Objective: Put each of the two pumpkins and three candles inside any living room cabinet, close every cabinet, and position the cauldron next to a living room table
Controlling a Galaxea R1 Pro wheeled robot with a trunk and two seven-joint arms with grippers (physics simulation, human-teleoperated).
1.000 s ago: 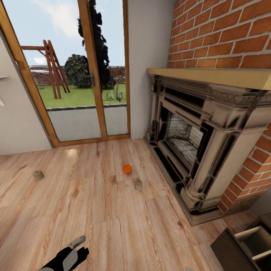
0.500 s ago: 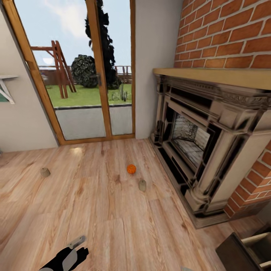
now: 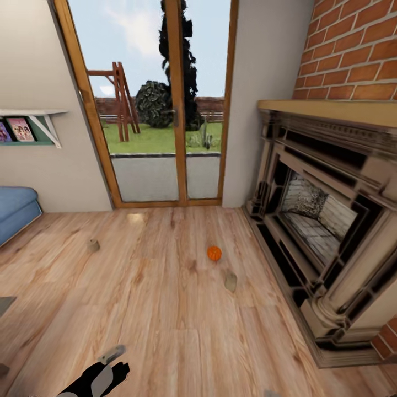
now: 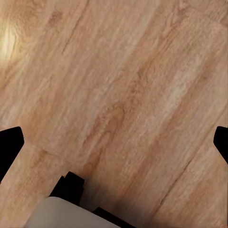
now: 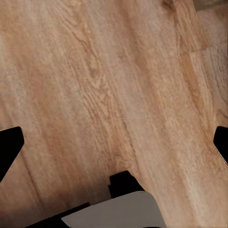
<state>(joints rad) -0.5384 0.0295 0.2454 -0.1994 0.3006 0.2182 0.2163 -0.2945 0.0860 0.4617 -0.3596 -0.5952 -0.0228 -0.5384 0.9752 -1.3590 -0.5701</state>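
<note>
Both grippers open, empty; pumpkin (image 3: 214,253) on bare floor (image 3: 165,331) near fireplace (image 3: 325,220) edge

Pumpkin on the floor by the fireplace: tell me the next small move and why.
Probably roll the base forward toward the pumpkin. It lies on the wood floor well ahead of the left gripper, out of reach, with a candle just nearer and another candle off to the left. Both wrist views show spread fingertips with nothing between them.
</note>
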